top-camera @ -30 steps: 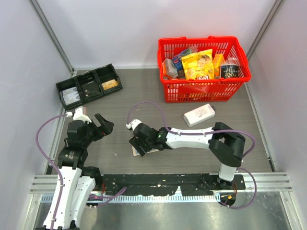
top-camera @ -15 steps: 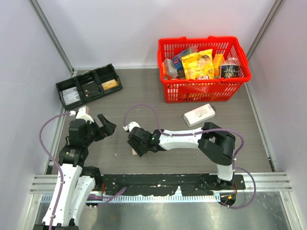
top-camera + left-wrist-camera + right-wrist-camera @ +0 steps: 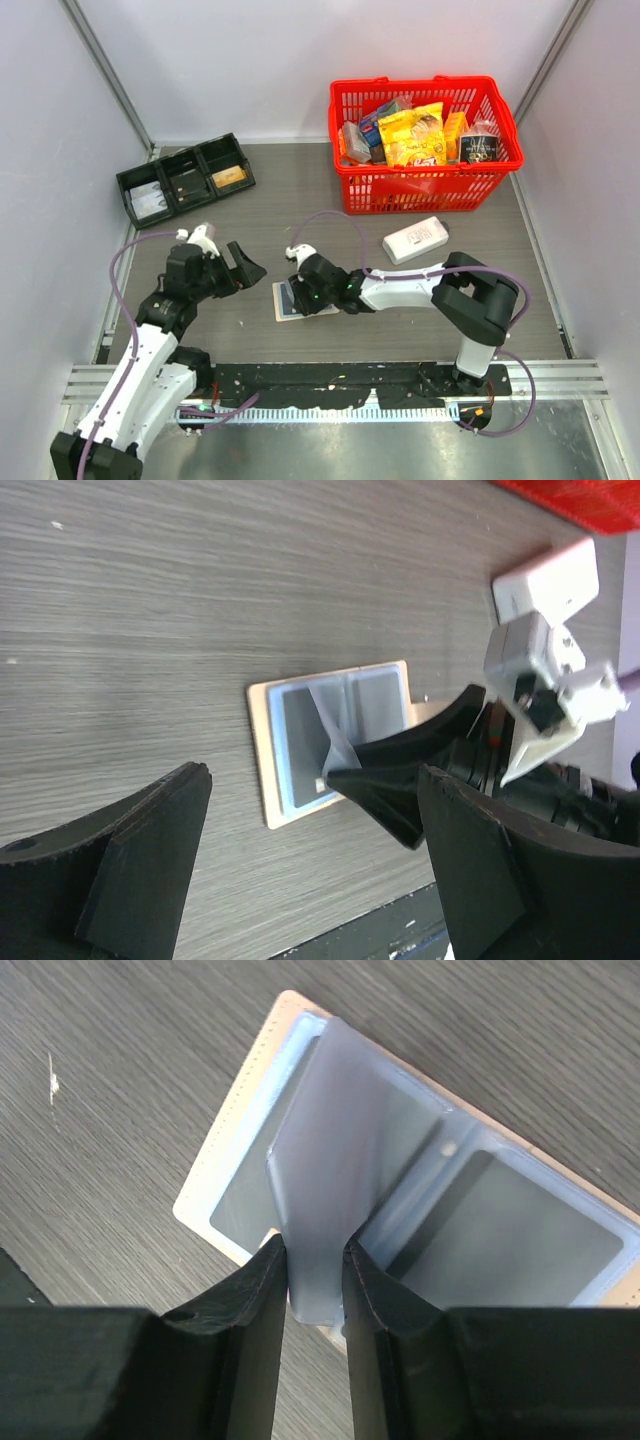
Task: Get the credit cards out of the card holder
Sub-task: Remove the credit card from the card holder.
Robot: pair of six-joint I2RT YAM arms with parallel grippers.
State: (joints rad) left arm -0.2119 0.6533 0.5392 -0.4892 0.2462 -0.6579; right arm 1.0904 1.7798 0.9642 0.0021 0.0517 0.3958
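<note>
Card holder (image 3: 292, 298) lay flat and open on the grey table (image 3: 300, 205), near the front edge and well short of the red basket (image 3: 425, 188). The left gripper (image 3: 243, 268) hung just to its left, fingers spread wide — holding nothing. The right gripper (image 3: 315, 1255) was down on it, fingers closing on a pale flap (image 3: 325, 1150) standing up from its middle.
</note>
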